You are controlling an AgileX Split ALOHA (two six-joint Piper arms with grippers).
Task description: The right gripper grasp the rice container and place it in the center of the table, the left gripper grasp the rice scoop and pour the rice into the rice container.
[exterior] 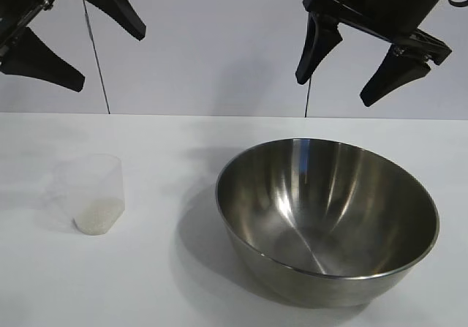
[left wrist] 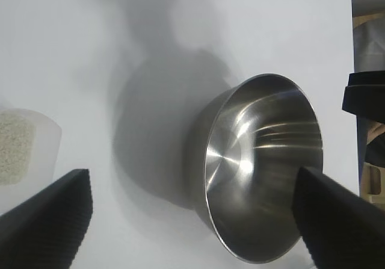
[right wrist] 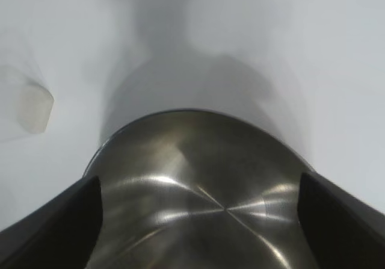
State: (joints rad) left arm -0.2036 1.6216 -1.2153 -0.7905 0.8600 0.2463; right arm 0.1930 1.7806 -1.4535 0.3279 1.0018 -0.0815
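On the plain white matte table (exterior: 146, 283) the large round stainless-steel rice container (exterior: 327, 217) stands upright toward the right and near side, empty inside; it is wholly in frame in the exterior view. Well apart to its left stands the small translucent frosted plastic rice scoop (exterior: 95, 193), upright, with a low layer of tiny white rice (exterior: 93, 220) at its bottom; its stubby handle is hard to make out against the white surface (only a faint outline on its left side).

The black right gripper (exterior: 349, 71) hangs in the air above the far side of the steel bowl, its two tapered fingers spread wide and holding nothing; the arm above it is cropped by the upper edge. The black left gripper (exterior: 95, 53) hangs high at the far left, above the cup, fingers likewise wide apart and empty; most of its body is out of frame; in its own wrist view only the two fingertips (left wrist: 51, 221) show, with the bowl between them and the cup beyond the left one.
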